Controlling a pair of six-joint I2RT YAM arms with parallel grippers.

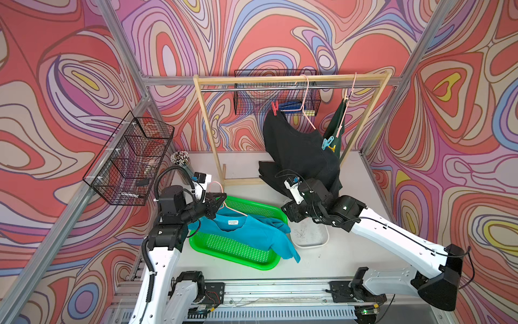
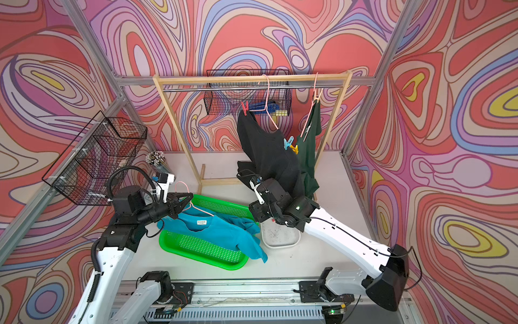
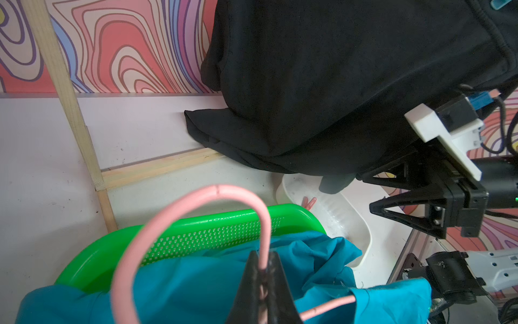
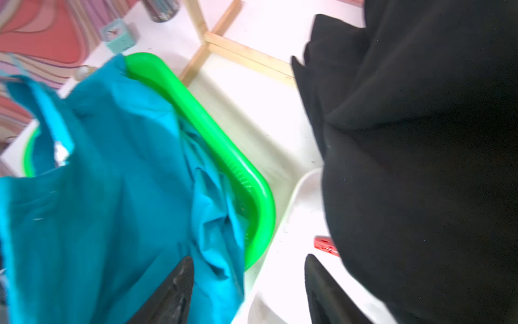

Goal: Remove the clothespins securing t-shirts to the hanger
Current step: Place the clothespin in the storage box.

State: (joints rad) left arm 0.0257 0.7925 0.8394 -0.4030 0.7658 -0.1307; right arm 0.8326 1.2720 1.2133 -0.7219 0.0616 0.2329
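Here, three t-shirts [image 1: 252,232] [image 1: 302,157] [image 2: 308,157], five clothespins [image 1: 275,108] [image 1: 328,142] [image 1: 332,148] [image 3: 308,202]; left tool [image 3: 265,256] pinches the pink hanger [image 3: 196,196], right tool [image 4: 249,258] gapes empty.

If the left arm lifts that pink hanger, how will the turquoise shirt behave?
Probably floppy: the turquoise shirt sags in folds over the green tray rim. Likely light: it is thin cloth, partly held up by the slim pink hanger in the left gripper. Nothing visibly pins it, so it may slide off.
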